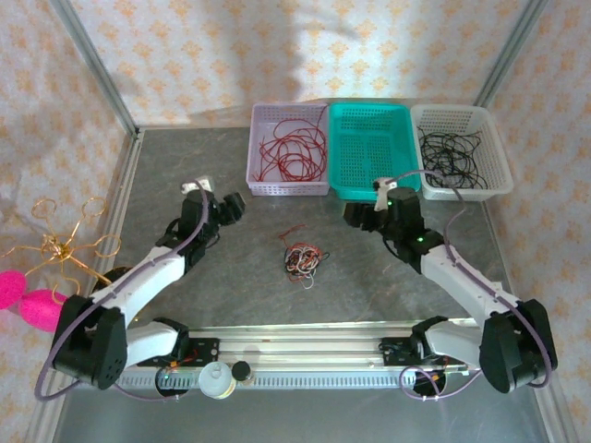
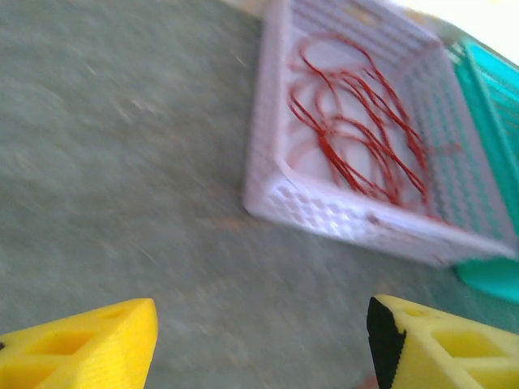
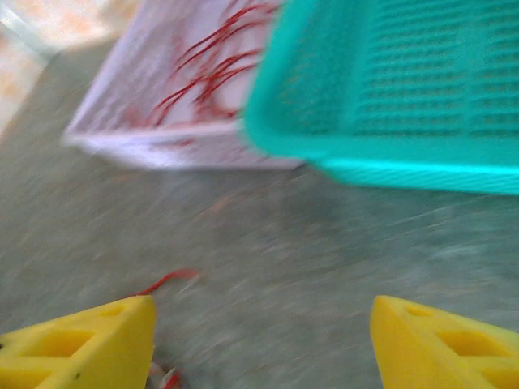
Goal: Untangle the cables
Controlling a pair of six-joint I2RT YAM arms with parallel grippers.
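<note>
The cables (image 1: 300, 260) lie as a small knotted bundle of red, white and black strands on the grey table, midway between the two arms. My left gripper (image 1: 231, 205) hovers up and to the left of the bundle, open, with bare table between its yellow fingers (image 2: 97, 344). My right gripper (image 1: 358, 215) hangs up and to the right of the bundle, also open and empty. In the right wrist view a red strand end (image 3: 166, 281) lies just beyond the left finger (image 3: 89, 344), with more strands at the bottom edge.
Three baskets stand in a row at the back: a lilac one (image 1: 286, 191) holding loose red cables (image 1: 294, 152), a teal one (image 1: 374, 195), and a white one (image 1: 462, 192) holding black cables (image 1: 450, 157). A gold wire stand (image 1: 65, 242) is in front of the left wall.
</note>
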